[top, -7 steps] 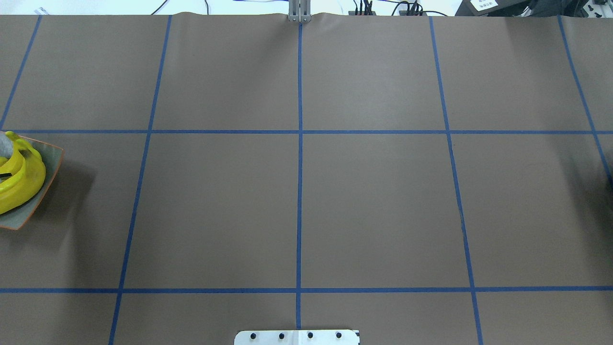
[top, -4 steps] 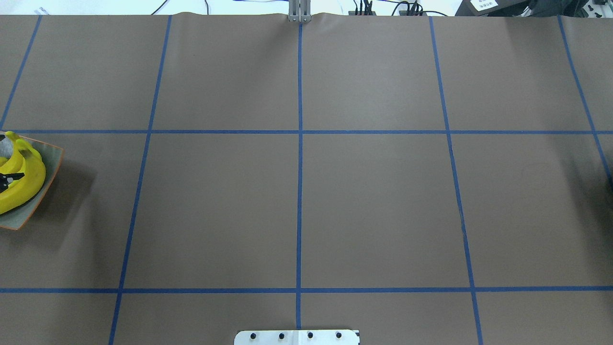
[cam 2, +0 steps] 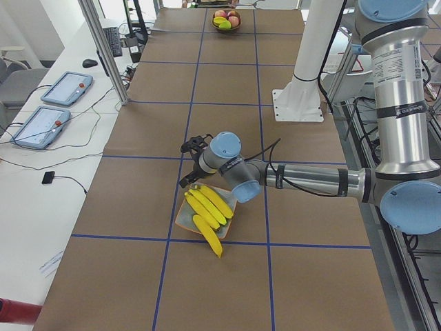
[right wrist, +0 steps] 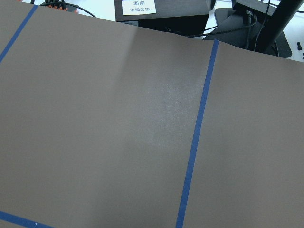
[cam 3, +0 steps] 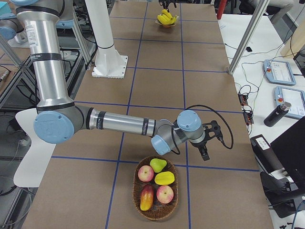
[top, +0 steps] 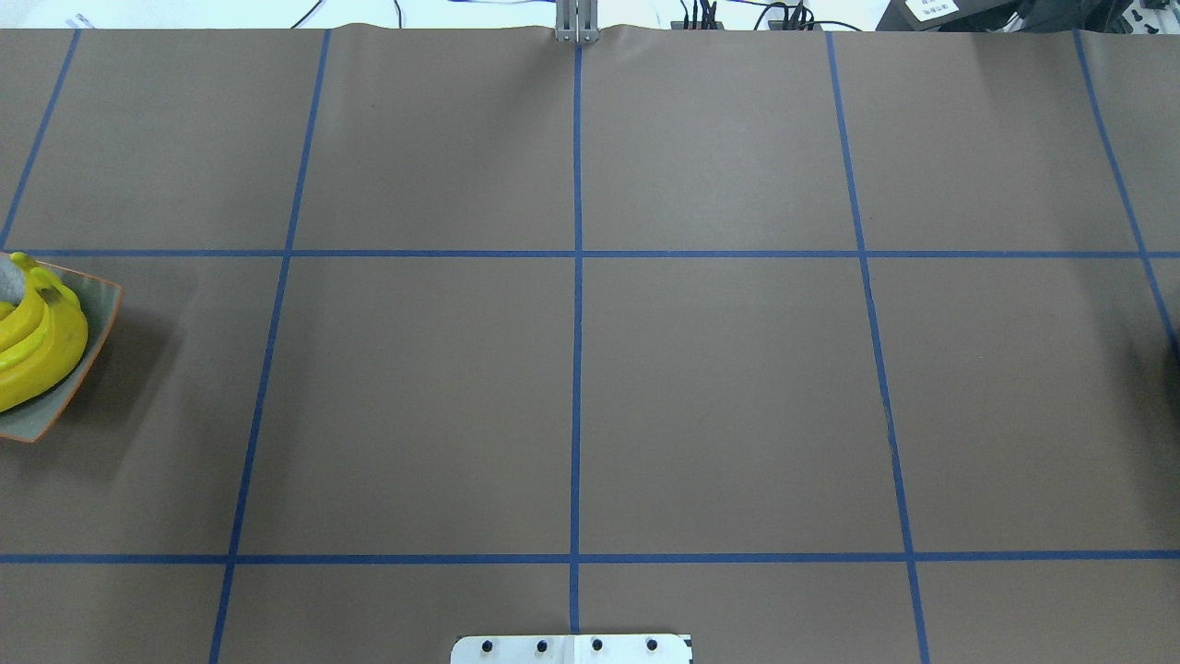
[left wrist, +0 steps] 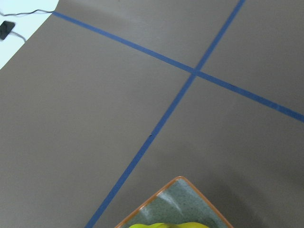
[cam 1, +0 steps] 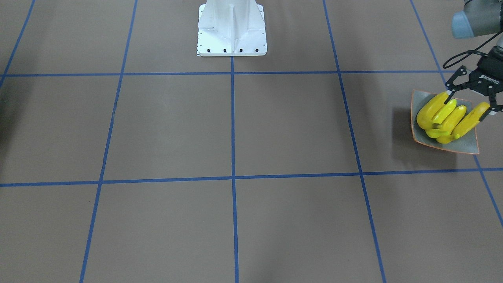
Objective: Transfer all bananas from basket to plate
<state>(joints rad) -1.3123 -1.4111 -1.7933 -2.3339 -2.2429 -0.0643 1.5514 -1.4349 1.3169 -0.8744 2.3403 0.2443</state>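
Several yellow bananas (cam 1: pixel 444 118) lie side by side on the square grey plate (cam 1: pixel 417 133) with the orange rim. My left gripper (cam 1: pixel 469 105) is open and empty just above their ends. In the exterior left view one banana (cam 2: pixel 212 243) sticks out over the plate's near edge. The bananas (top: pixel 41 346) and plate (top: pixel 103 309) show at the overhead view's left edge. The left wrist view shows a plate corner (left wrist: pixel 176 192). My right gripper (cam 3: pixel 209 140) hovers beside the wicker basket (cam 3: pixel 155 214); it is open.
The basket holds apples, a pear and other fruit (cam 3: pixel 164 177); I see no bananas in it. The white robot base (cam 1: pixel 232 27) stands at the table's back middle. Brown table cover with blue tape grid lines (top: pixel 577 369).
In the overhead view the left gripper's black finger among the bananas has drawn back out of view. The bananas lie still on the plate.
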